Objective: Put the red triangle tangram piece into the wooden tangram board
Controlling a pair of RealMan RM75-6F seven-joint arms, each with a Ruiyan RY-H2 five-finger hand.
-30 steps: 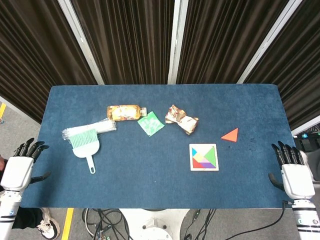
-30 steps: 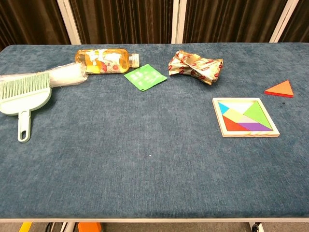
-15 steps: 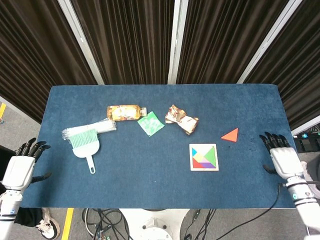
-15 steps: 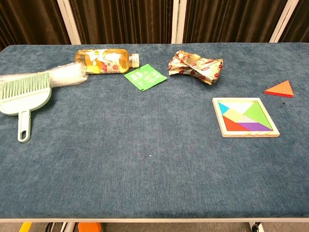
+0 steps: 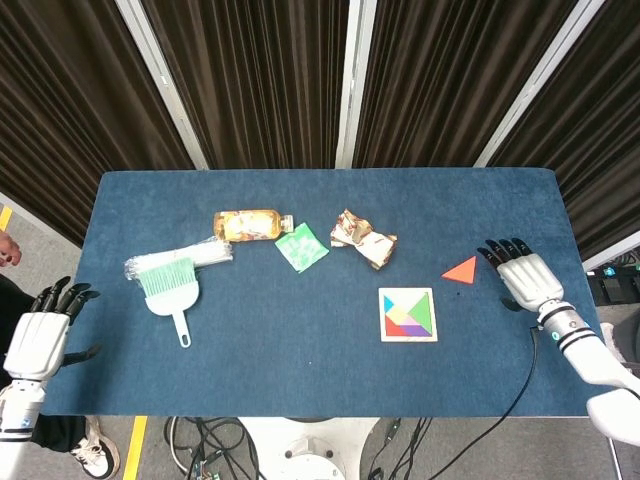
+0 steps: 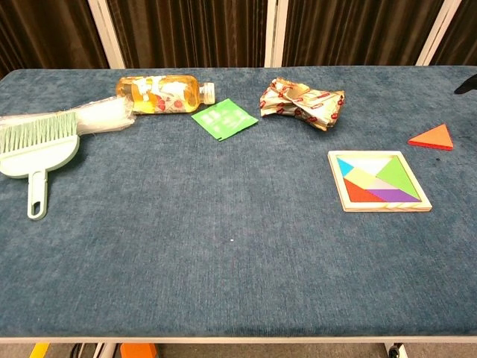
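From the head view, the red triangle [image 5: 461, 270] lies flat on the blue table [image 5: 300, 360], just beyond the right corner of the wooden tangram board [image 5: 408, 314], which holds coloured pieces. The right hand [image 5: 522, 276] hovers beside the triangle with fingers spread and empty, and the left hand [image 5: 38, 335] waits off the table edge, fingers likewise apart. From the chest view, the board [image 6: 378, 180] shows an empty gap at the top among its coloured pieces, the triangle [image 6: 433, 137] apart from it to the right.

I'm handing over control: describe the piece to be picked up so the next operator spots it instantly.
On the blue table, look at the robot's right side, beside the wooden tangram board. The red triangle lies flat just beyond the board, near the right hand. It is the only loose flat piece there.
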